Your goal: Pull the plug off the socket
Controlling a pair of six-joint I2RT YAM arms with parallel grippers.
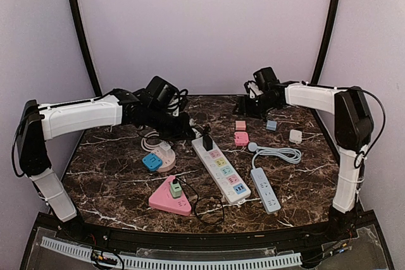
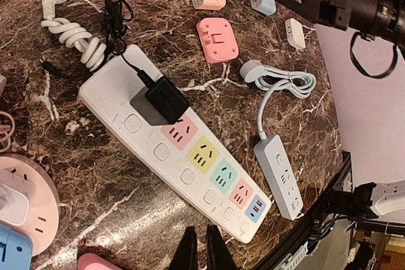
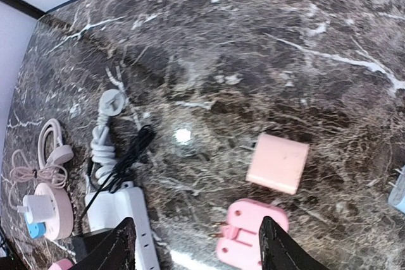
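Observation:
A black plug (image 1: pixel 207 141) sits in the far end socket of the long white power strip (image 1: pixel 221 169) with coloured outlets; its black cord runs off toward the back. In the left wrist view the plug (image 2: pixel 163 101) stands on the strip (image 2: pixel 158 153) well ahead of my left gripper (image 2: pixel 198 239), which is shut and empty, hovering over the table by the strip's near end. In the top view the left gripper (image 1: pixel 188 128) is just left of the plug. My right gripper (image 3: pixel 197 245) is open and empty, above the back of the table (image 1: pixel 245 104).
A pink triangular socket (image 1: pixel 169 200) holds a green plug (image 1: pixel 175 189). A round pink socket (image 1: pixel 166 156) carries a blue plug (image 1: pixel 152 161). A grey strip (image 1: pixel 266 189) with coiled cable lies right. Pink adapters (image 1: pixel 241 138), a blue cube (image 1: pixel 271 125) and a white cube (image 1: pixel 295 136) lie at the back.

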